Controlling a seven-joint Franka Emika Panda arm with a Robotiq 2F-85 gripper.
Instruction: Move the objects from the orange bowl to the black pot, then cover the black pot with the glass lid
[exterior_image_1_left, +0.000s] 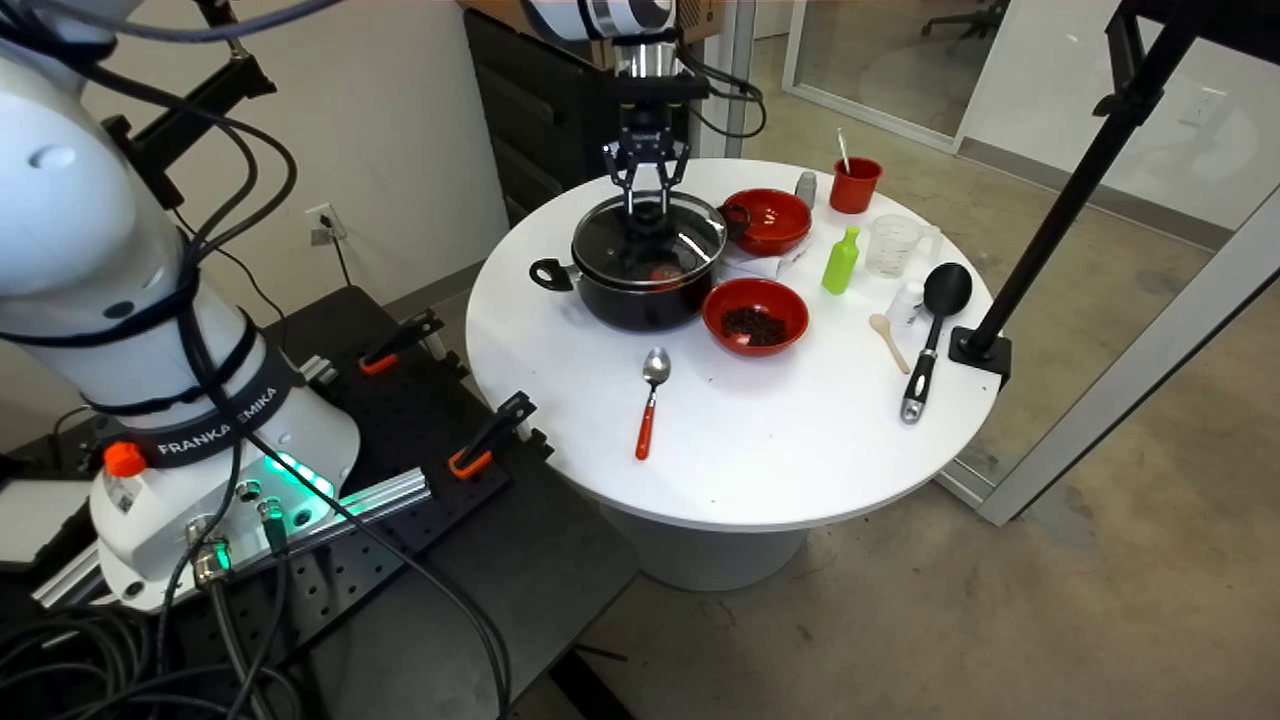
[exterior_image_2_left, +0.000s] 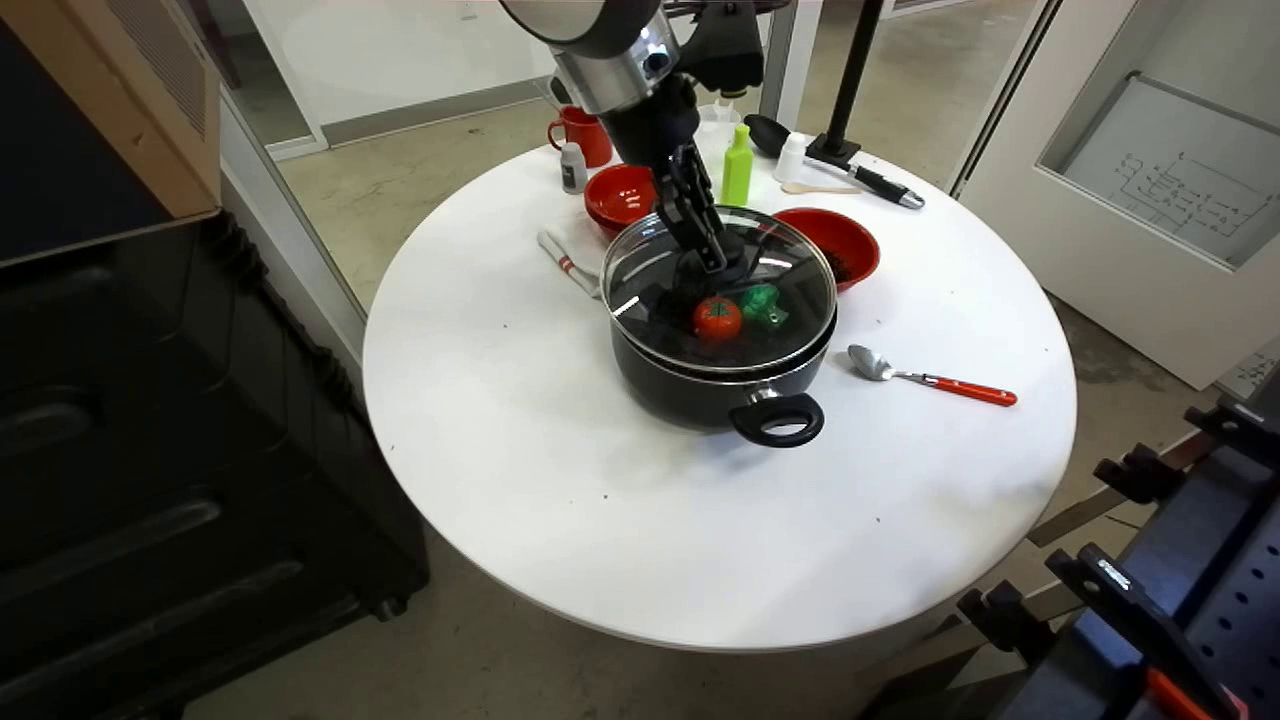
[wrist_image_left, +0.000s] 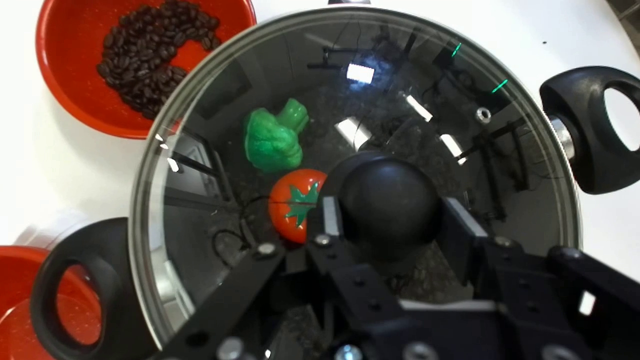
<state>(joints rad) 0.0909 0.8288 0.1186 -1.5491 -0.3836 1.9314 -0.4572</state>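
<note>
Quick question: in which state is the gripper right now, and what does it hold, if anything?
Gripper: closed, holding the glass lid by its black knob.

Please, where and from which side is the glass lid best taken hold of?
Probably by the round black knob, coming from above: it stands up at the centre of the glass lid, and the end effector holds it so now. The lid's full width looks too large to span.

Mid-frame, your claw (exterior_image_2_left: 713, 258) holds the glass lid (exterior_image_2_left: 660, 268) over the black pot (exterior_image_2_left: 680, 393); through the glass you see a red tomato (exterior_image_2_left: 717, 321) and green broccoli (exterior_image_2_left: 759, 302). The orange bowl (exterior_image_2_left: 614, 192) sits at upper centre, a red-handled spoon (exterior_image_2_left: 940, 382) at right.
</note>
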